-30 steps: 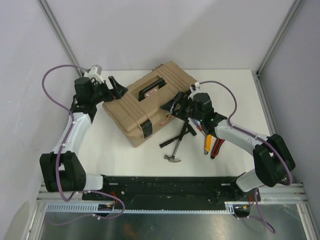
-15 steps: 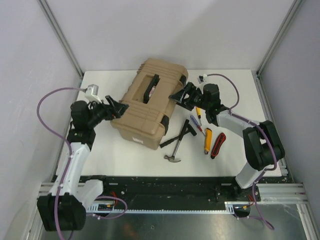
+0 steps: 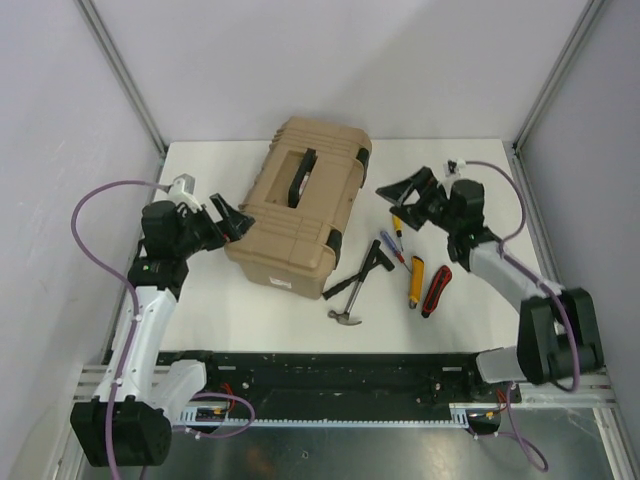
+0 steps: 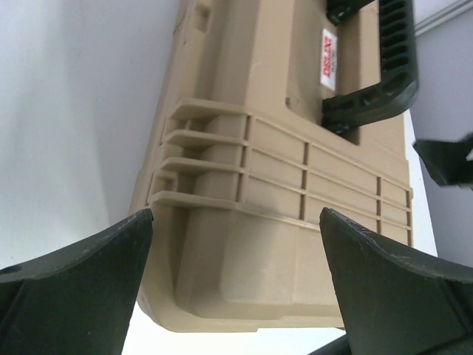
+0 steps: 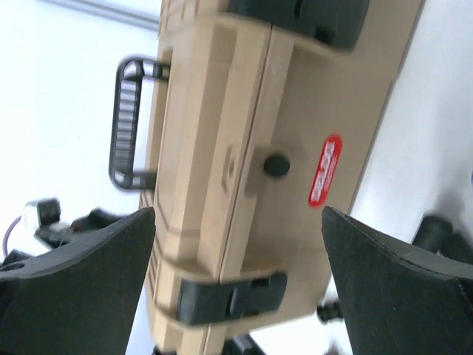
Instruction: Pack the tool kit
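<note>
White tabletop, closed in by pale panels, carries the large tan plastic toolbox, which lies shut at its centre with the black carry handle on top. Two black latches sit on the long side that faces the loose tools. Right of the toolbox lie a steel-headed hammer, slim screwdrivers, a yellow utility knife and a red-and-black handled tool, none packed yet.

The left gripper hovers at the toolbox's left end, fingers spread wide and empty. The right gripper hangs right of the toolbox, equally spread and empty.

The lid probably has to open first. The right gripper would do best to hook one latch at its free edge while the left braces the end wall, so the toolbox does not slide or turn.

Only the right wrist view shows the latch side close up, with a round black knob and a red label. The left wrist view shows the ribbed end wall. Only the overhead view shows the tools whole.
</note>
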{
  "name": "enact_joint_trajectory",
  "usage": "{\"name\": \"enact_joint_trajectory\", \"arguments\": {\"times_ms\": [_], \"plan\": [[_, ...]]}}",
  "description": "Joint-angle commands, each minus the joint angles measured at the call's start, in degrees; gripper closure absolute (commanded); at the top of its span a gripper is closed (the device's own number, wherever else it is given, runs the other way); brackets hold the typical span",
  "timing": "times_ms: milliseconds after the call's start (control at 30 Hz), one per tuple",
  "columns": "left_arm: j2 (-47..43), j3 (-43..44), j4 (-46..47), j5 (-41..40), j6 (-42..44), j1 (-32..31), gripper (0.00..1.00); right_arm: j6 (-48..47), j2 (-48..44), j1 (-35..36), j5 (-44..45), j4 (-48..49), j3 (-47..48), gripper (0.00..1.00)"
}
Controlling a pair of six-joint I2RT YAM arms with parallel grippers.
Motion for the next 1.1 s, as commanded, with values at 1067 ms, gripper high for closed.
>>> {"name": "enact_joint_trajectory", "arguments": {"times_ms": [1067], "plan": [[4.21,2.12,2.4,11.87,-12.6,-5.64,0.07,45.31,6.48,22.43,27.41,72.38,-38.17,0.05]]}}
